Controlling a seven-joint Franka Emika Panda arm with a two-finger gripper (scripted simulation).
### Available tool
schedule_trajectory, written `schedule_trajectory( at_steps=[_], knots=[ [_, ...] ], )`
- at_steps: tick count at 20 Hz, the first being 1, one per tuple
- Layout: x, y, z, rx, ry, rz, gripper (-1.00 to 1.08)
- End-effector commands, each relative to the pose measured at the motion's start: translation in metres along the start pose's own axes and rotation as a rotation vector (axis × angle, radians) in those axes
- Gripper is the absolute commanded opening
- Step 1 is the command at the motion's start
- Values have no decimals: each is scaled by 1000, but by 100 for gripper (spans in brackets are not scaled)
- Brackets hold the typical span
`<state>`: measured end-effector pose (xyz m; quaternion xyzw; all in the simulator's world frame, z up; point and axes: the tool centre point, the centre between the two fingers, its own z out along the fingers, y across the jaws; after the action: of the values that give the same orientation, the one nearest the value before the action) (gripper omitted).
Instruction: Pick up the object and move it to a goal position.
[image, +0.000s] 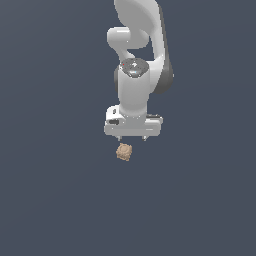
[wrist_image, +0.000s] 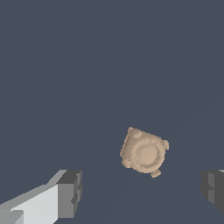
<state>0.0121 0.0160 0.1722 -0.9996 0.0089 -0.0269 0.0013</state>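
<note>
The object is a small tan-brown block (image: 124, 152) with rounded corners and a circular mark on its face. It lies on the dark floor, turned a little askew. It also shows in the wrist view (wrist_image: 145, 152). My gripper (image: 132, 137) hangs above the floor just behind the block in the exterior view, fingers pointing down. In the wrist view the gripper (wrist_image: 142, 192) is open wide and empty, with one fingertip (wrist_image: 70, 192) at each side of the picture. The block sits apart from both fingers, near the gap's middle line but offset from it.
A plain dark grey-blue floor (image: 60, 200) fills both views. The white arm (image: 135, 60) rises behind the gripper in the exterior view. No other objects and no goal marker show.
</note>
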Motion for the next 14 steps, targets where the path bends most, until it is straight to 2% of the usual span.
schedule_trajectory(
  at_steps=[1,8,14],
  knots=[
    [-3,5,14,1,-9,56,100],
    [-13,24,56,-4,-37,236,100],
    [-20,33,76,-10,-50,326,100]
  ],
)
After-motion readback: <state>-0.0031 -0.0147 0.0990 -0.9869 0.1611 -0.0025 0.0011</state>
